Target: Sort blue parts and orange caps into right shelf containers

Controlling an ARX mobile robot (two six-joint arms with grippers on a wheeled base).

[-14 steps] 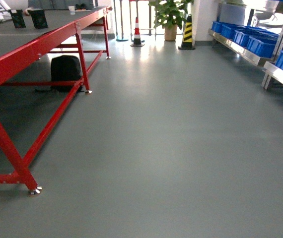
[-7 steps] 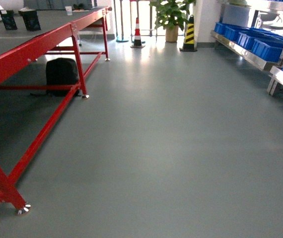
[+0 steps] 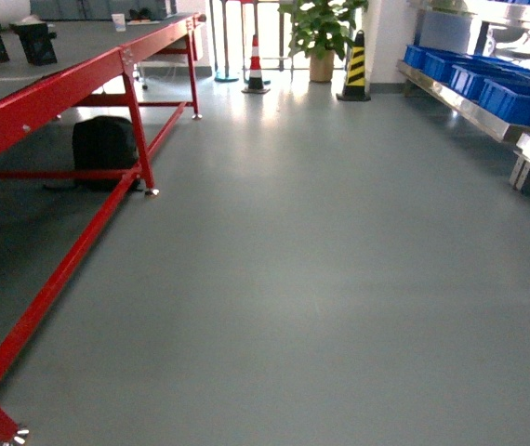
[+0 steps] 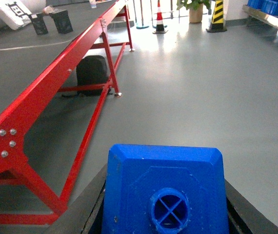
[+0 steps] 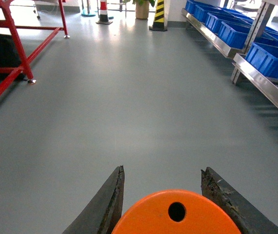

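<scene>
In your head view neither arm shows: at nine o'clock runs the red-framed counter (image 3: 51, 88), with a black bag (image 3: 104, 151) on the floor (image 3: 302, 279) beneath it, a striped cone (image 3: 255, 63) and a potted plant (image 3: 321, 32) near twelve, and at two o'clock the shelf (image 3: 465, 104) carrying the right shelf containers (image 3: 488, 85).

Only your wrist cameras reveal the cargo. The left wrist view is filled at six o'clock by a blue part (image 4: 164, 187), its round stud facing the lens; the left gripper (image 4: 164, 214) has its jaws closed against the block's two sides, dark fingers (image 4: 96, 212) just visible at either edge. The counter stretches away at ten o'clock.

In the right wrist view, an orange cap (image 5: 175, 214) with one small hole in its flat top sits at six o'clock, gripped between the dark jaws of the right gripper (image 5: 162, 207). The blue containers line the shelf from one to three o'clock, well apart from the cap.
</scene>
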